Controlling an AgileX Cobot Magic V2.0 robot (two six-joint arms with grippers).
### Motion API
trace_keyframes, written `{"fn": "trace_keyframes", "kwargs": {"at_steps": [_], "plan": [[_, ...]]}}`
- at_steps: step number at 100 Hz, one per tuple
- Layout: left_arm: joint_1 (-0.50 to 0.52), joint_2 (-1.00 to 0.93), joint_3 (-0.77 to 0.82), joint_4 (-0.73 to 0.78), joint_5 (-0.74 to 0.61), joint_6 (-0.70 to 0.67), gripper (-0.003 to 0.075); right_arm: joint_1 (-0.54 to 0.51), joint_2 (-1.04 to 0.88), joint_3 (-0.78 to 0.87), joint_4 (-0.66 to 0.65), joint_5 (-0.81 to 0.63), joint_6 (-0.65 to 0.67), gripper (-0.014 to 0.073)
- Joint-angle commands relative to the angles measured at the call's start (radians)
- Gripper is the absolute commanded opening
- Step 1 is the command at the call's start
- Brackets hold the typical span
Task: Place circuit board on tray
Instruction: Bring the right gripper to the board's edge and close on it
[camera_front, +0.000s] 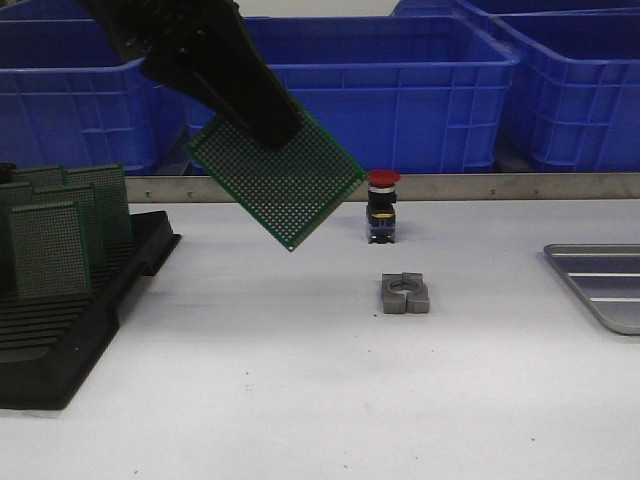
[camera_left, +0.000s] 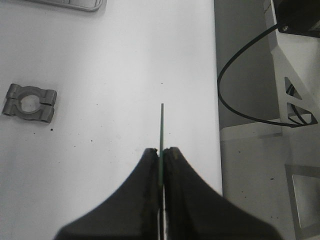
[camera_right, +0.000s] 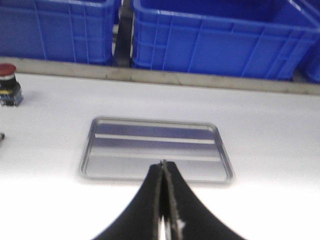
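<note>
My left gripper (camera_front: 272, 128) is shut on a green perforated circuit board (camera_front: 278, 179) and holds it tilted in the air above the white table, left of centre. In the left wrist view the board (camera_left: 161, 125) shows edge-on, pinched between the fingertips of the left gripper (camera_left: 161, 151). The silver-grey tray (camera_front: 603, 281) lies at the table's right edge, partly cut off. In the right wrist view the tray (camera_right: 155, 148) lies empty just beyond my right gripper (camera_right: 163, 164), which is shut and empty. The right gripper is out of the front view.
A black slotted rack (camera_front: 70, 320) with several upright green boards (camera_front: 45, 248) stands at the left. A grey metal clamp block (camera_front: 405, 293) lies mid-table, and a red-capped push button (camera_front: 382, 205) stands behind it. Blue bins (camera_front: 400, 90) line the back.
</note>
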Motion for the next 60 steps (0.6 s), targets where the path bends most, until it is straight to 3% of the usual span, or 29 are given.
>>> {"fn": "trace_keyframes", "kwargs": {"at_steps": [1,13,27,36,46,54,60], "plan": [[-0.006,-0.035,-0.03,-0.067,0.06,-0.009,-0.002,0.0,0.098,-0.113,0.006,0.086,0.001,-0.0058],[-0.006,-0.035,-0.03,-0.069,0.06,-0.009,-0.002,0.001,0.248,-0.223,0.108,0.196,-0.006,-0.0058],[-0.006,-0.035,-0.03,-0.073,0.06,-0.009,-0.002,0.004,0.419,-0.293,0.289,0.185,-0.137,-0.0025],[-0.006,-0.035,-0.03,-0.073,0.06,-0.009,-0.002,0.004,0.513,-0.299,0.451,0.132,-0.267,0.0078],[-0.006,-0.035,-0.03,-0.075,0.06,-0.009,-0.002,0.006,0.602,-0.299,0.697,0.087,-0.437,0.026],[-0.006,-0.035,-0.03,-0.077,0.06,-0.009,-0.002,0.017,0.669,-0.299,0.897,0.08,-0.651,0.04],[-0.006,-0.035,-0.03,-0.077,0.06,-0.009,-0.002,0.032,0.711,-0.302,1.052,0.089,-0.821,0.0444]]}}
